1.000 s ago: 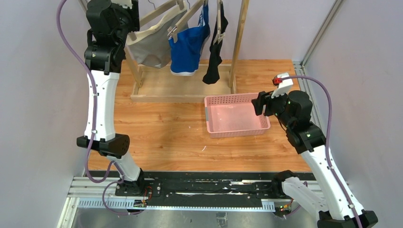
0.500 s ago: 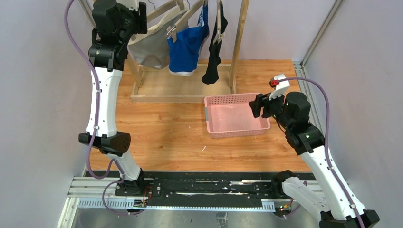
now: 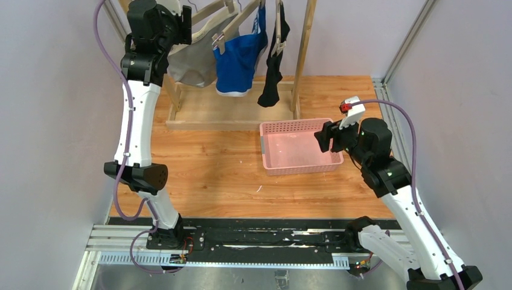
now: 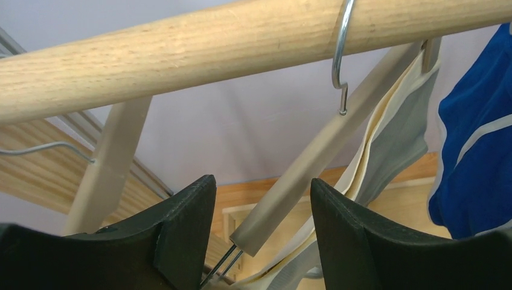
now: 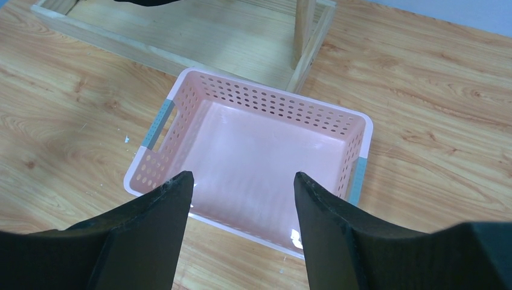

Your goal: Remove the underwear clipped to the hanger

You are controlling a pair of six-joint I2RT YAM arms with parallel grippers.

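Two pieces of underwear, light grey and bright blue with white trim, and a black sock hang clipped to wooden hangers on the rack's rail (image 4: 241, 48). My left gripper (image 3: 183, 27) is raised at the left end of the grey underwear's hanger. In the left wrist view it (image 4: 262, 190) stands open, and the end of that hanger's arm (image 4: 302, 175) lies between the fingers without touching them. The grey fabric (image 4: 398, 133) and blue fabric (image 4: 477, 163) hang just beyond. My right gripper (image 3: 322, 136) is open and empty above the pink basket (image 3: 296, 124).
The wooden rack's base frame (image 3: 205, 124) sits at the back of the table, with its upright post (image 3: 304, 54) right of the black sock. The right wrist view shows the perforated pink basket (image 5: 278, 106) with nothing in it. A metal hanger hook (image 4: 339, 60) loops over the rail.
My left arm has swung right and down toward the grey underwear's hanger, and its jaws have widened a little. The right gripper has drifted slightly left over the basket.
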